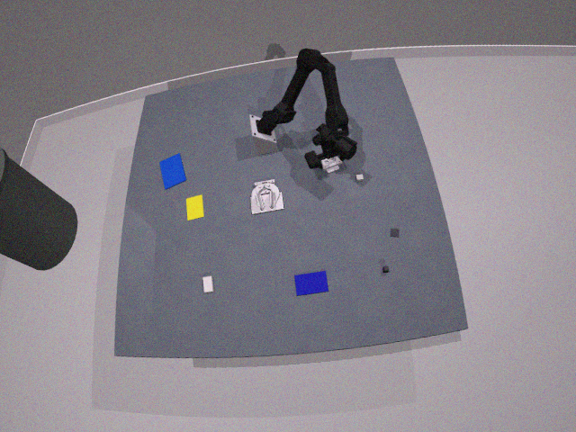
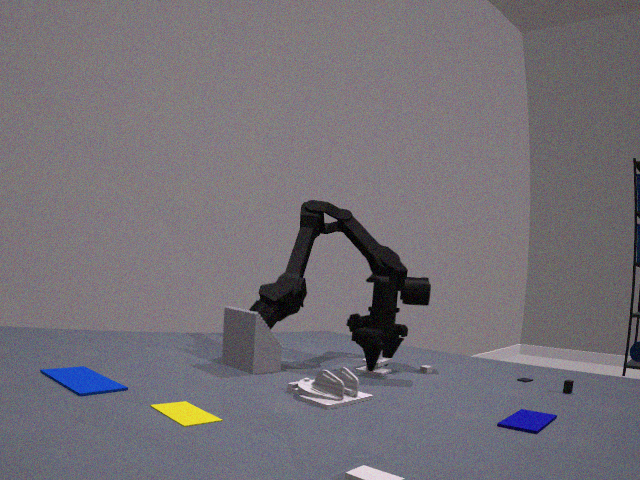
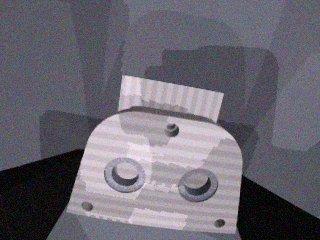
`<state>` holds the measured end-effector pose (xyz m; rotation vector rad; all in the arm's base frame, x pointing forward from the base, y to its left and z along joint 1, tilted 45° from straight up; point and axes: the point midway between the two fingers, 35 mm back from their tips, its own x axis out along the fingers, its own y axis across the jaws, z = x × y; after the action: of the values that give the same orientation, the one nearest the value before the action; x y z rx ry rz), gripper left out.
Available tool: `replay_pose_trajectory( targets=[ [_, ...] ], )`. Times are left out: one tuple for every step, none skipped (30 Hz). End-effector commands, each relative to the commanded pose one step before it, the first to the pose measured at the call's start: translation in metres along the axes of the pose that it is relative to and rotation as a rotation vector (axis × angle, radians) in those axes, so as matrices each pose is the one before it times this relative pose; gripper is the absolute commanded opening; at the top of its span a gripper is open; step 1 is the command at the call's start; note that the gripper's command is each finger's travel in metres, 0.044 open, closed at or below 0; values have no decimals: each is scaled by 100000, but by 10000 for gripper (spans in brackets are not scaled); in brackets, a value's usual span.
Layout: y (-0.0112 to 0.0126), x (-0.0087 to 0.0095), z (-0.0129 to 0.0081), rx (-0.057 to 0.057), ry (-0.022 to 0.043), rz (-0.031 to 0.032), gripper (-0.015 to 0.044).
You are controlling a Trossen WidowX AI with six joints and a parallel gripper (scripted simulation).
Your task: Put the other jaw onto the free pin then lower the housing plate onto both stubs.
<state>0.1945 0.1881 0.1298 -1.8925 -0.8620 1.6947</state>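
Note:
The white housing plate (image 1: pixel 331 162) (image 3: pixel 165 200), with two ringed holes, lies over a white block (image 3: pixel 170 95). My gripper (image 1: pixel 328 157) (image 2: pixel 379 362) (image 3: pixel 159 170) points down and is shut on the housing plate, one finger at each side edge. The white base (image 1: pixel 256 210) (image 2: pixel 356 398) lies on the table in front of the arm, away from the gripper. Two white jaws stand side by side on it, one jaw (image 2: pixel 327 384) nearer the exterior camera. Their pins and gear teeth are too small to judge.
A small white cube (image 1: pixel 359 176) (image 2: pixel 425 368) lies beside the gripper. A blue sheet (image 1: pixel 173 171), a yellow sheet (image 1: pixel 194 207), a dark blue sheet (image 1: pixel 310 283), a white block (image 1: pixel 208 283) and two small dark pieces (image 1: pixel 394 232) (image 1: pixel 385 269) lie farther off.

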Motion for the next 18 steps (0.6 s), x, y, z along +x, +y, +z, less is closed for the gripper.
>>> replay_pose_trajectory(
  targets=[
    [3,-3,-4,11,17,12,351],
    [0,0,0,0,0,0,351],
    [0,0,0,0,0,0,351],
    [6,-49,-9,-4,-3,25,351],
    [16,-148,-27,-11,-8,73,351],
    [26,-247,-42,-16,-12,115,351],
    [30,-307,-48,-16,-15,133,351],
    [29,-308,-43,-13,-14,122,351],
    [26,-310,-38,-10,-14,111,351],
    [24,-311,-33,-6,-12,100,351],
    [22,-312,-28,-3,-11,90,351],
    [20,-313,-23,0,-9,79,351],
    [17,-314,-18,3,-8,68,351],
    [15,-315,-13,6,-6,58,351],
    [12,-316,-8,9,-3,47,351],
    [10,-316,-3,12,-1,37,351],
    [7,-317,2,15,2,26,351],
    [4,-318,6,18,5,16,351]
  ],
)
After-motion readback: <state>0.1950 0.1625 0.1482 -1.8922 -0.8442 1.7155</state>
